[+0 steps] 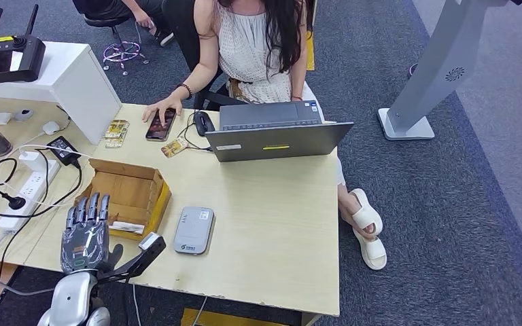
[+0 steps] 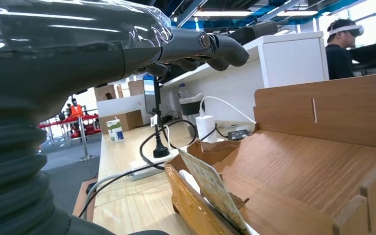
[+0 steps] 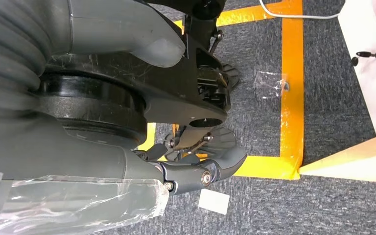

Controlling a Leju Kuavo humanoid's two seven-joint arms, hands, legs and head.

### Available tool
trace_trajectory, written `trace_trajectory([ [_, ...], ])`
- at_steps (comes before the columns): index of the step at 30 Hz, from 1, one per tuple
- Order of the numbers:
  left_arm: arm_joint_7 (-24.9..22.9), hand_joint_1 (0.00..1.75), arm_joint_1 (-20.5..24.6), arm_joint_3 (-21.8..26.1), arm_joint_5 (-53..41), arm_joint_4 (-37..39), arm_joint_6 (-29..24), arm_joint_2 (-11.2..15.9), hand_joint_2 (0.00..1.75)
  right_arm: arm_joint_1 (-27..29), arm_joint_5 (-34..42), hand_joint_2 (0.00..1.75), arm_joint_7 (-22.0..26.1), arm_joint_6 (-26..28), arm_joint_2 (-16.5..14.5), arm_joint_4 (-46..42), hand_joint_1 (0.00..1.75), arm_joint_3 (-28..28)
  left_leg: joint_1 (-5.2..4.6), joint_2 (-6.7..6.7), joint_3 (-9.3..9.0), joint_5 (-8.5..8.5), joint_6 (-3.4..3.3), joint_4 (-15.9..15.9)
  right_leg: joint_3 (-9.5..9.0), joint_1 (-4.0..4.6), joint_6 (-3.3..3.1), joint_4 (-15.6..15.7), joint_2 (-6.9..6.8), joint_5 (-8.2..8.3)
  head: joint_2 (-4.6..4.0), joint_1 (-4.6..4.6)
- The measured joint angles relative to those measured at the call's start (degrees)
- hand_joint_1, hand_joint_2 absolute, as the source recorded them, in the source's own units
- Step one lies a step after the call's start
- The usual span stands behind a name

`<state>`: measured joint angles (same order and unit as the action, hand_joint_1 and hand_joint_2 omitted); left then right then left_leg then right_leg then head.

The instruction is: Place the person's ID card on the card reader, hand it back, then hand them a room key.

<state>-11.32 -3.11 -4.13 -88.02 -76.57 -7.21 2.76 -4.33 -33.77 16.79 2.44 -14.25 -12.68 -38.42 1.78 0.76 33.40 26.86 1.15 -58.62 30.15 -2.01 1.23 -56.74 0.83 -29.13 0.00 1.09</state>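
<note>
Left hand: left hand [image 1: 87, 231] hovers over the near left part of the wooden table [image 1: 272, 217], fingers straight and apart, holding nothing; the left wrist view shows its fingers [image 2: 210, 49] stretched out above the box.
Cardboard box: open cardboard box [image 1: 132, 193] sits just beyond and beside the left hand, with a card [image 2: 210, 188] leaning inside its near wall.
Card reader: grey card reader [image 1: 194, 229] lies flat on the table just to the right of the box, near the left hand but not touched by it.
Right hand: right hand [image 3: 196, 171] hangs low over grey carpet marked with orange tape [image 3: 290, 93]; whether it is open or closed cannot be told.
Person: person [image 1: 258, 47] sits across the table behind a laptop [image 1: 275, 132], one hand on a phone [image 1: 160, 124].
Far cards: small cards [image 1: 116, 132] lie beside the phone, well apart from the left hand.
</note>
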Motion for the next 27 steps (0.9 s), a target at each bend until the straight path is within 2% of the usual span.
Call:
trace_trajectory([
  [27, 1.27, 0.0, 1.61, 0.0, 0.32, 2.68, 0.67, -1.12, 1.75, 0.0, -0.86, 1.75, -0.41, -0.03, 0.0, 0.0, 0.0, 0.0, 0.0, 0.0, 0.01, 0.0, 0.0, 0.0, 0.0, 0.0, 0.0, 0.0, 0.0, 0.0, 0.0, 0.0],
])
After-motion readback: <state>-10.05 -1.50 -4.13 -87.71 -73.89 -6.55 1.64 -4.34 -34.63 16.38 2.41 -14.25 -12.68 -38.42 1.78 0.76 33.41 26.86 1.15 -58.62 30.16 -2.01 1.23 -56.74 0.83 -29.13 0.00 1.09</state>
